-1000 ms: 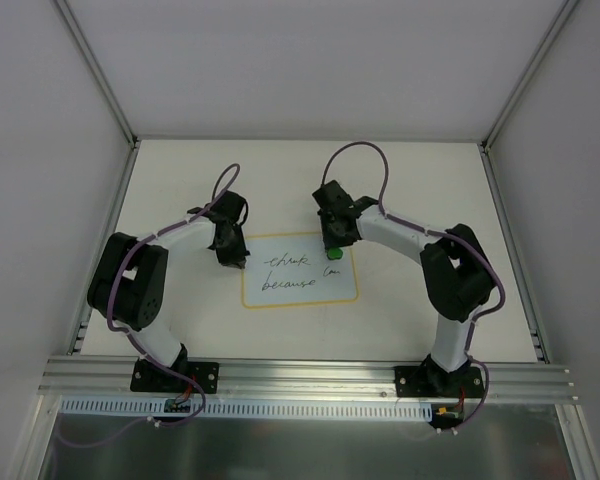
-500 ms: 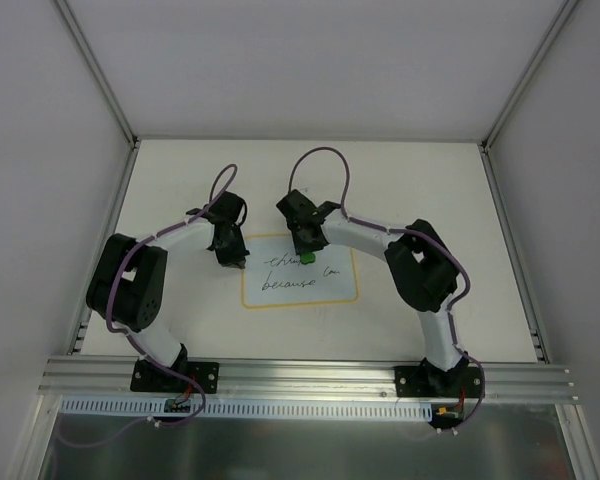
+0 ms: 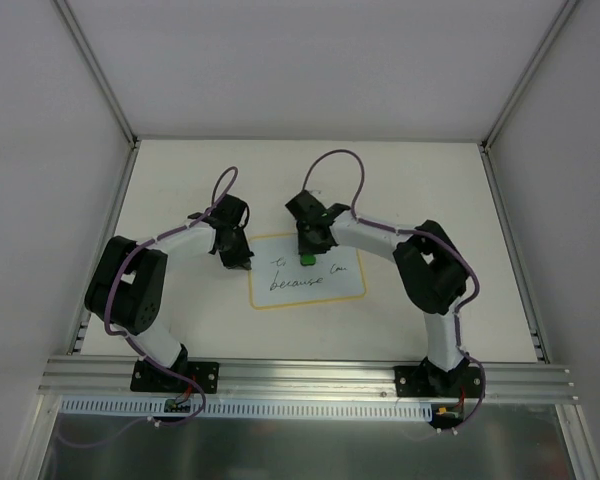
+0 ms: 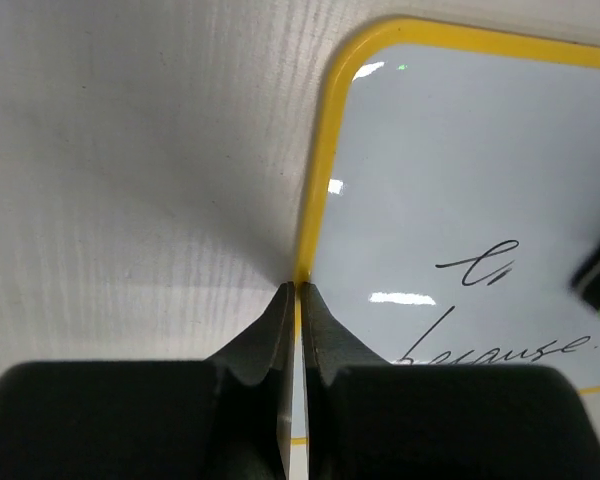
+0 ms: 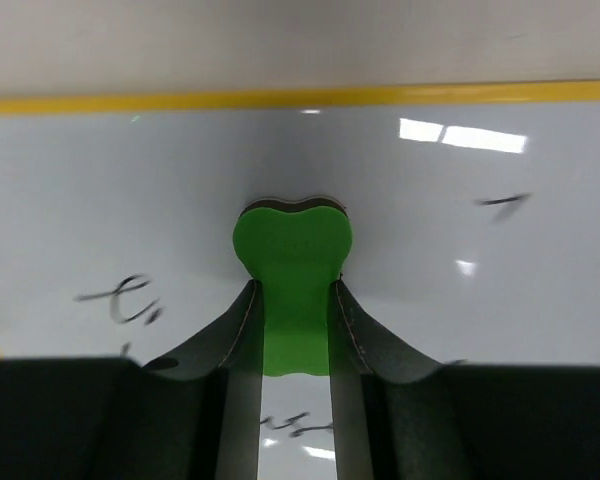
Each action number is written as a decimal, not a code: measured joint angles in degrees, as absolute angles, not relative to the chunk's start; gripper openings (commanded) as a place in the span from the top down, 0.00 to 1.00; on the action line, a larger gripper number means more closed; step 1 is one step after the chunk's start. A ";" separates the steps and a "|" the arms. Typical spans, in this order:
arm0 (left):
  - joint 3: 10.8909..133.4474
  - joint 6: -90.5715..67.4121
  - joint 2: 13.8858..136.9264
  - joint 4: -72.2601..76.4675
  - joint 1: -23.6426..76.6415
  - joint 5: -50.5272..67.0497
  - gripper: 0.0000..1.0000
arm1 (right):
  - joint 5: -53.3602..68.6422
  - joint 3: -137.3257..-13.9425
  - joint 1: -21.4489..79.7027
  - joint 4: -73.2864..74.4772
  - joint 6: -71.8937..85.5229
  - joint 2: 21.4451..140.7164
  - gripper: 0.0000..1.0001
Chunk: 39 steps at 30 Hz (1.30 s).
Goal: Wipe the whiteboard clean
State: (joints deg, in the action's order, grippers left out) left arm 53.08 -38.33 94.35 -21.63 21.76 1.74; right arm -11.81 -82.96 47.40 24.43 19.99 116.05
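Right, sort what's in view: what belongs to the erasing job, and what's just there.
Belongs to the job:
whiteboard, with writing on it
green block, pinched in the right gripper and on the board
left gripper, shut, tips at the board's yellow edge

Just there:
table
purple cables
aluminium rail at the near edge

Cream tabletop (faint grain close up); white walls on three sides; aluminium rail along near edge.

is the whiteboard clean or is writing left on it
Not clean: the whiteboard shows "because" and a few strokes above it, with the green block on its upper part.
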 measured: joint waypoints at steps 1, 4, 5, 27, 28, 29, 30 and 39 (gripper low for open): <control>53.04 -38.39 94.35 -21.43 21.82 2.04 1.00 | -12.03 -81.58 45.15 24.47 20.12 115.04 1.00; 52.84 -38.61 94.37 -20.99 21.82 3.01 1.00 | -12.97 -78.37 36.93 24.84 20.36 112.68 1.00; 52.82 -38.59 94.39 -20.91 21.82 3.18 1.00 | -13.28 -78.00 34.63 24.95 20.32 112.38 1.00; 52.86 -39.16 94.83 -20.49 21.67 5.56 1.00 | -10.59 -96.92 52.66 28.82 18.50 125.10 1.00; 52.86 -39.40 94.83 -20.51 21.67 5.56 1.00 | -10.04 -97.86 53.49 28.84 18.63 125.75 1.00; 52.86 -39.55 94.83 -20.53 21.67 5.56 1.00 | -9.78 -98.50 54.08 28.97 18.76 126.13 1.00; 52.86 -39.68 94.83 -20.56 21.67 5.56 1.00 | -9.58 -98.98 54.59 29.04 18.94 126.41 1.00; 52.77 -41.43 95.22 -20.18 21.69 7.38 1.00 | -9.74 -84.93 51.29 24.10 25.26 117.78 1.00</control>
